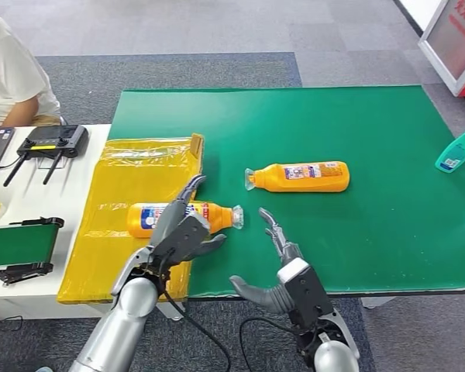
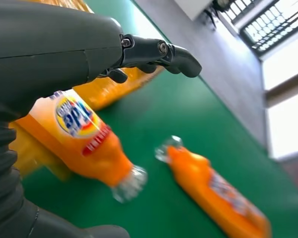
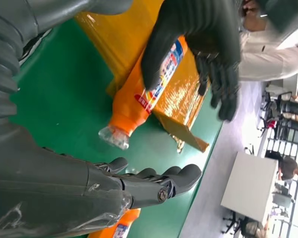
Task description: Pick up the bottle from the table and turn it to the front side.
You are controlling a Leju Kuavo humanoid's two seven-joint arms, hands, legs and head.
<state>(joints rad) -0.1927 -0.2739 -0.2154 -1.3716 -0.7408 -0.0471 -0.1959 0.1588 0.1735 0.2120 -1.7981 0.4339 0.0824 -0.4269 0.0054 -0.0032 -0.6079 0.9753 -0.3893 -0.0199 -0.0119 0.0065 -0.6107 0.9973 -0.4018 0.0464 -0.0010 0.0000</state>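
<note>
An orange bottle point(image 1: 154, 218) lies on its side, half on the yellow sheet, with its clear cap point(image 1: 237, 216) pointing right. My left hand point(image 1: 182, 229) hovers over its middle with the fingers spread, holding nothing. In the left wrist view the fingers point(image 2: 159, 52) reach out above the bottle point(image 2: 84, 134). My right hand point(image 1: 281, 246) stands open near the mat's front edge, right of the cap. A second orange bottle point(image 1: 300, 177) lies further back on the green mat point(image 1: 364, 232). The right wrist view shows the near bottle point(image 3: 140, 106) under the left hand point(image 3: 200, 44).
A yellow plastic sheet point(image 1: 118, 182) covers the mat's left edge. A teal bottle point(image 1: 457, 149) lies at the far right. On the white table to the left are a black controller point(image 1: 52, 142) and a green-topped device point(image 1: 19, 244). A person point(image 1: 8, 70) sits at the back left.
</note>
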